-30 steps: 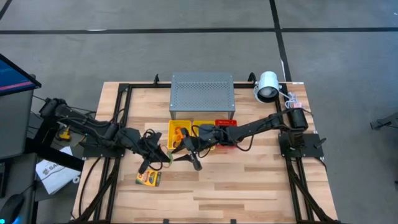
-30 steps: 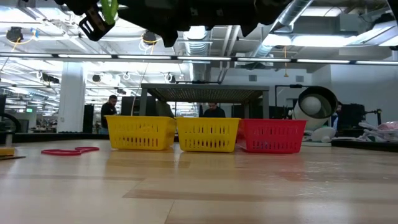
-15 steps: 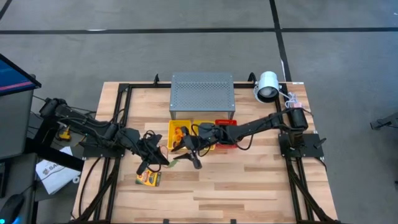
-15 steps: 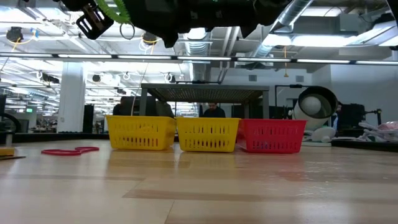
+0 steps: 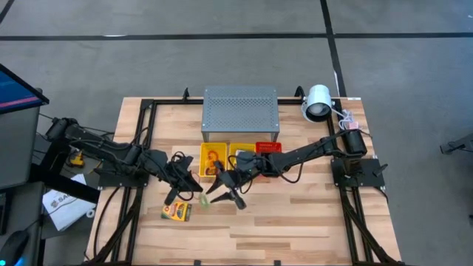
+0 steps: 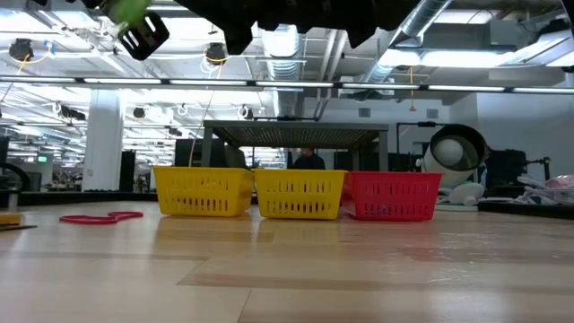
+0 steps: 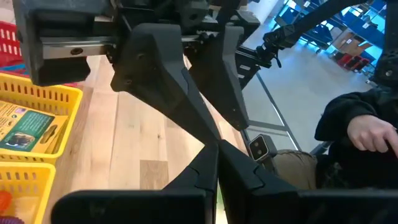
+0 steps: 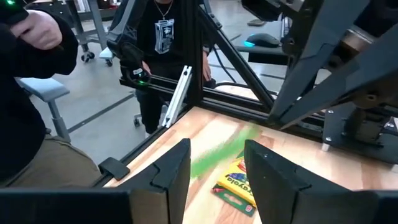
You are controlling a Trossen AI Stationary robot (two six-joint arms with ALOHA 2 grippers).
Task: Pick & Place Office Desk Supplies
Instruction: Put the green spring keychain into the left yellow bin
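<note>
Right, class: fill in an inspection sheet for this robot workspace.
Surface: light wooden table top, bare at the near side.
Job's things: yellow-and-green card box lies by the left arm; thin red band loop lies flat; blurred green item at the left gripper's tip, held or not unclear.
Clutter: two yellow plastic mesh baskets and a red mesh basket in a row; grey perforated metal box behind them.
Grippers: left gripper shut; right gripper open, empty, above the table.
Cables: black cables on the arms.
Surroundings: seated person beside the table.
</note>
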